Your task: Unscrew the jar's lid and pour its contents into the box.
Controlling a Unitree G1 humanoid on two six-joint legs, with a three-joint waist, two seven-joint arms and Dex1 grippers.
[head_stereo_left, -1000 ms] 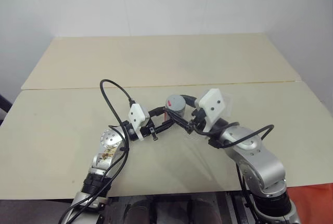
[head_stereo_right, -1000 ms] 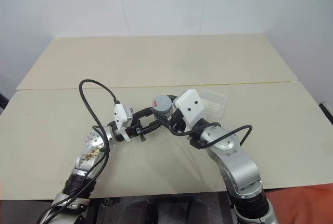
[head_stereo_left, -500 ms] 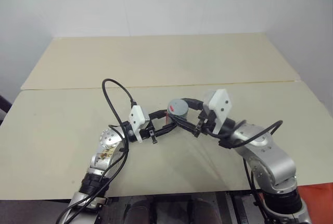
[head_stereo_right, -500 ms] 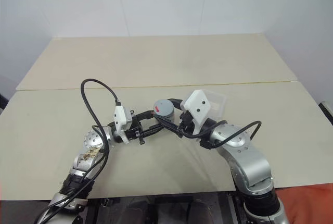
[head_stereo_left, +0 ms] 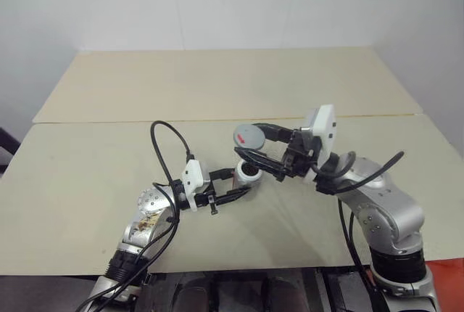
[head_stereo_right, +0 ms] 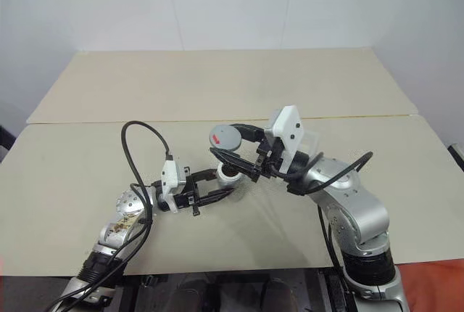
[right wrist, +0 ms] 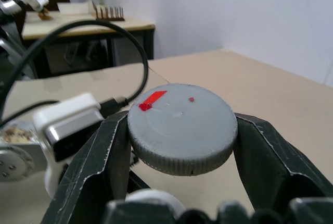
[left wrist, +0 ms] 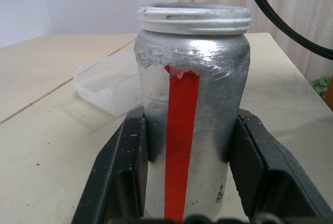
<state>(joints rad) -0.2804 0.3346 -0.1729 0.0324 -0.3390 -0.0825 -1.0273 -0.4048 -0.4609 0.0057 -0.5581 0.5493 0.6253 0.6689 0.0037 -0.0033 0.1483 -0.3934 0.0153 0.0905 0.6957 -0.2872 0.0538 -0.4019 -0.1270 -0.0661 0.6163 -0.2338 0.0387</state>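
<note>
The jar (left wrist: pixel 190 130), silvery with a red vertical stripe, stands upright with its threaded mouth open. My left gripper (head_stereo_left: pixel 243 183) is shut on the jar's body, one black finger (left wrist: pixel 122 172) on each side. The lid (head_stereo_left: pixel 249 136), a grey disc with a small red mark, hangs just above and slightly behind the jar (head_stereo_left: pixel 249 174). My right gripper (right wrist: pixel 182 140) is shut on the lid's (right wrist: pixel 182 127) rim and holds it clear of the jar. The clear box (left wrist: pixel 106 81) lies on the table beyond the jar, partly hidden behind my right wrist (head_stereo_right: pixel 310 140).
The beige table (head_stereo_left: pixel 87 174) has a seam across its middle, and a second panel (head_stereo_left: pixel 232 80) stretches to the wall. A black cable (head_stereo_left: pixel 161 138) loops up from my left wrist. The table's front edge (head_stereo_left: pixel 239 268) runs close below both arms.
My right gripper has lifted the lid off the jar, up and to the right. My left gripper has drawn the jar, now open, slightly toward me and down.
</note>
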